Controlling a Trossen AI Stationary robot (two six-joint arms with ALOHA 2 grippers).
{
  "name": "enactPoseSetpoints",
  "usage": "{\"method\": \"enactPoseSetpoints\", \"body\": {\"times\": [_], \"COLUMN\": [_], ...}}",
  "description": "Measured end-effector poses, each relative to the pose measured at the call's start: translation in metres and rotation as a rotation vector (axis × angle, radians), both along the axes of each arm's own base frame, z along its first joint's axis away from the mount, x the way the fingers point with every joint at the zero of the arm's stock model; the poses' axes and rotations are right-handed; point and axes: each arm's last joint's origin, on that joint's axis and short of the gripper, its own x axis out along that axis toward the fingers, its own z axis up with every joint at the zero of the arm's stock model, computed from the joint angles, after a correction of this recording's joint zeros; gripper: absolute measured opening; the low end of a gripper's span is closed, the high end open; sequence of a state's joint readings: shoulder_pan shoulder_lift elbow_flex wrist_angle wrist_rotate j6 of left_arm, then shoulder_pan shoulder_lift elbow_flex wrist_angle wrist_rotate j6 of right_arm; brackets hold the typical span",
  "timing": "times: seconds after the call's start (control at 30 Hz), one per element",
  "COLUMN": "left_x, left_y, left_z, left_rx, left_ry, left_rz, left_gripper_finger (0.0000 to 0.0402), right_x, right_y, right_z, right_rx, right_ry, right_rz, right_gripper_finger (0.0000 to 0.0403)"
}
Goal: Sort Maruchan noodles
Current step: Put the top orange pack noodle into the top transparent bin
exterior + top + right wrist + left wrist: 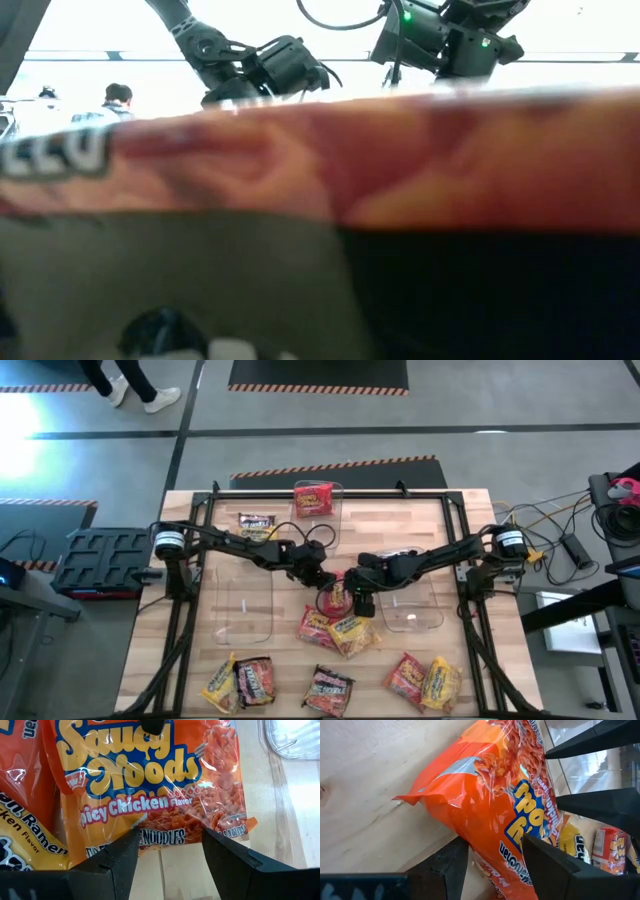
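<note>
A red-orange Maruchan noodle packet (338, 600) (485, 795) (150, 785) lies mid-table between my two grippers. My left gripper (327, 582) (492, 865) reaches in from the left and is part open at it. My right gripper (358, 600) (170, 845) stands open over the packet's opposite edge, a finger on each side of the printed label. Whether it touches, I cannot tell. Two more packets (318, 625) (350, 632) lie just nearer. One red packet (314, 500) sits in the far clear bin. My left gripper stands part open at the red-orange packet, its two fingers across the packet at one end (490, 850). The fingers slant down from the table's left. The packet fills the gap and bulges beyond the fingers. Its corner (405, 800) is at the wooden table top.
Empty clear bins stand left (245, 605) and right (412, 608) of centre. A dark packet (255, 523) lies at the far left. Several packets (240, 682) (328, 690) (422, 680) line the near edge. One packet (300, 150) blocks most of the low view.
</note>
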State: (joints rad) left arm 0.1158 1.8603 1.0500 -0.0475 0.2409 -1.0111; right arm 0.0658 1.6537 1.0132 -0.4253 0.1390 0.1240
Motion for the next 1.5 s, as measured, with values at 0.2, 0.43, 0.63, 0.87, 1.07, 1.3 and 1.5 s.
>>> {"method": "enactPoseSetpoints", "body": {"times": [0.2,0.43,0.63,0.87,1.07,1.3,1.5], "left_x": [0.000,0.000,-0.001,0.000,-0.001,-0.003,-0.003], "left_y": [0.000,0.000,0.000,-0.002,-0.002,0.000,0.000], "left_z": [0.000,0.000,-0.001,0.002,0.004,0.016,0.018], "left_rx": [0.002,0.015,0.004,-0.011,-0.001,0.033,0.042], "left_ry": [0.000,0.001,0.005,-0.011,-0.019,-0.060,-0.068], "left_rz": [-0.002,-0.012,-0.022,-0.058,-0.069,-0.076,-0.083], "left_gripper_finger": [0.0160,0.0113,0.0087,0.0084,0.0077,0.0076,0.0076], "right_x": [0.000,0.000,-0.001,-0.004,-0.011,-0.017,-0.018], "right_y": [0.000,0.000,0.000,-0.001,-0.001,-0.002,-0.002], "right_z": [0.000,0.000,0.001,0.019,0.035,0.049,0.053], "right_rx": [-0.002,-0.009,-0.008,-0.001,-0.008,-0.011,-0.011], "right_ry": [0.000,0.001,0.024,0.026,0.005,-0.033,-0.049], "right_rz": [0.000,-0.010,-0.013,-0.012,-0.011,-0.015,-0.016], "right_gripper_finger": [0.0207,0.0207,0.0207,0.0207,0.0207,0.0207,0.0207]}}
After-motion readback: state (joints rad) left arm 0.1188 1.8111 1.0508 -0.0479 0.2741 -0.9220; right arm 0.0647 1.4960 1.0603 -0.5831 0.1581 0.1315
